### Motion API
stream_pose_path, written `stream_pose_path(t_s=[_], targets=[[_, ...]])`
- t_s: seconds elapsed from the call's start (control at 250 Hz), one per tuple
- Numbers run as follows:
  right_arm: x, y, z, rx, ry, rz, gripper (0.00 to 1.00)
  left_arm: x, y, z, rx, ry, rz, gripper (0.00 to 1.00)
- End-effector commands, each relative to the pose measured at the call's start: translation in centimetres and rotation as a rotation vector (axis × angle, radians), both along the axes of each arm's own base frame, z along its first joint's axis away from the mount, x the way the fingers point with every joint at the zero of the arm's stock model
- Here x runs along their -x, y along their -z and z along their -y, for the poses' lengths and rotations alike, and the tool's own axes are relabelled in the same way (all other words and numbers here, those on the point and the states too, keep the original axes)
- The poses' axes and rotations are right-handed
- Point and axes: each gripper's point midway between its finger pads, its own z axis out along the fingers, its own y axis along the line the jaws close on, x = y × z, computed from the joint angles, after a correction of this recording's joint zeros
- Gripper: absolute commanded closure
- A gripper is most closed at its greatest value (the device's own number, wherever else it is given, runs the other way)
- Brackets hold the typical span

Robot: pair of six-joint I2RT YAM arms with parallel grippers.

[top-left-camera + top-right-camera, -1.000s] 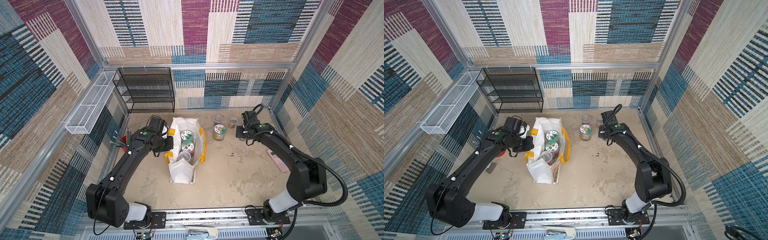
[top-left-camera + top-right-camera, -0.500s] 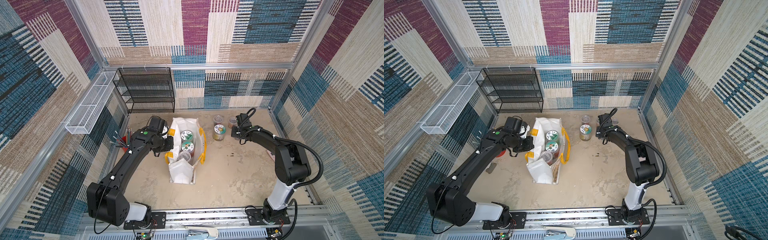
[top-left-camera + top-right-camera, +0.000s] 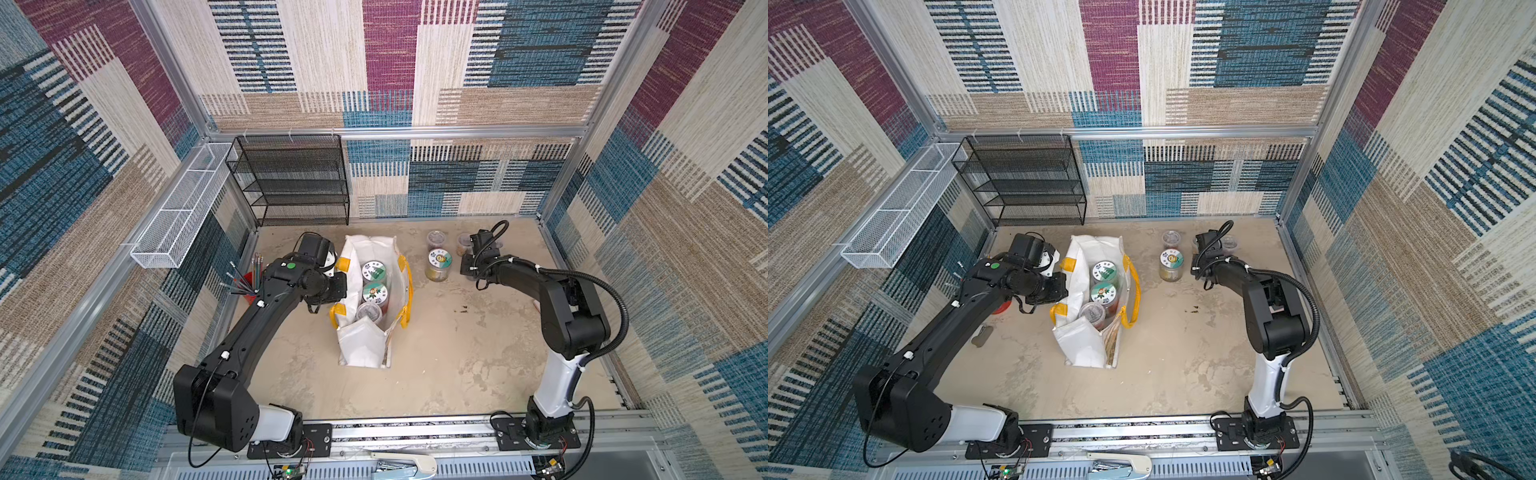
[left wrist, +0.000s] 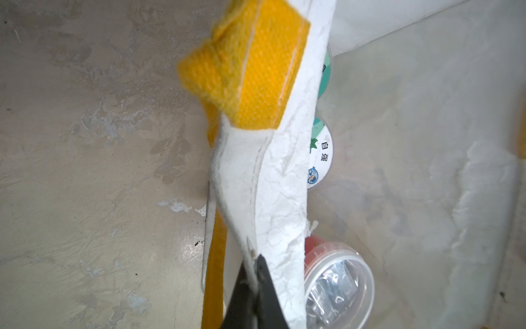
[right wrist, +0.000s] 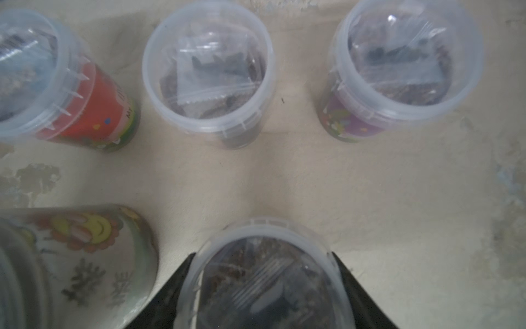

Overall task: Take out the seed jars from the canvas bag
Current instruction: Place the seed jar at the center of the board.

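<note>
A white canvas bag (image 3: 361,349) with yellow handles stands open in the middle of the table (image 3: 457,365). Three seed jars (image 3: 375,293) sit inside it: two with picture lids and one small clear tub (image 3: 369,311). Just right of the bag stand further jars (image 3: 439,259). The left gripper (image 4: 254,267) pinches the bag's rim, jaws together. The right gripper (image 5: 262,255) is clamped on a clear-lidded tub (image 5: 264,287) among them.

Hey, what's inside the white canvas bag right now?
Inside the canvas bag three containers show: a far picture-lidded jar, a near picture-lidded jar and a clear-lidded tub. Anything below or beside them is hidden by the lids and the bag's walls.
</note>
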Motion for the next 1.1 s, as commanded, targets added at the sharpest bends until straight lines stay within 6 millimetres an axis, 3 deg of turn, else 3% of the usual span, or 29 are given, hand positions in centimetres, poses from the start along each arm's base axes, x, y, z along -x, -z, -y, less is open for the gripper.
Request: stream_pose_path(t_s=[0.0, 0.38, 0.456, 0.536, 0.58, 0.624, 0.88, 1.096], targets=[[-0.9, -0.4, -0.7, -0.041, 0.002, 0.039, 0.57, 0.1, -0.1, -0.4, -0.015, -0.012, -0.004, 1.0], [-0.4, 1.1, -1.1, -0.075, 0.002, 0.008, 0.54, 0.1, -0.2, -0.5, -0.019, -0.013, 0.0, 1.0], [-0.3, 0.8, -1.0, -0.07, 0.001, 0.006, 0.44, 0.1, -0.2, -0.5, -0.021, -0.014, -0.001, 1.0], [-0.3, 0.1, -1.1, -0.073, -0.004, 0.014, 0.22, 0.1, -0.2, -0.5, -0.02, -0.013, -0.003, 1.0], [-0.3, -0.5, -1.2, -0.079, -0.014, 0.027, 0.08, 0.1, -0.1, -0.5, -0.021, -0.014, -0.002, 1.0], [-0.4, -1.3, -1.3, -0.082, -0.016, 0.044, 0.0, 0.1, 0.0, -0.5, -0.022, -0.013, -0.005, 1.0], [-1.5, -6.7, 0.0, -0.086, 0.028, 0.11, 0.01, 0.2, 0.0, -0.4, -0.018, -0.011, -0.009, 1.0], [2.1, -13.4, 1.2, -0.041, -0.011, 0.195, 0.01, -0.2, -0.2, -0.4, -0.017, -0.011, 0.005, 1.0]])
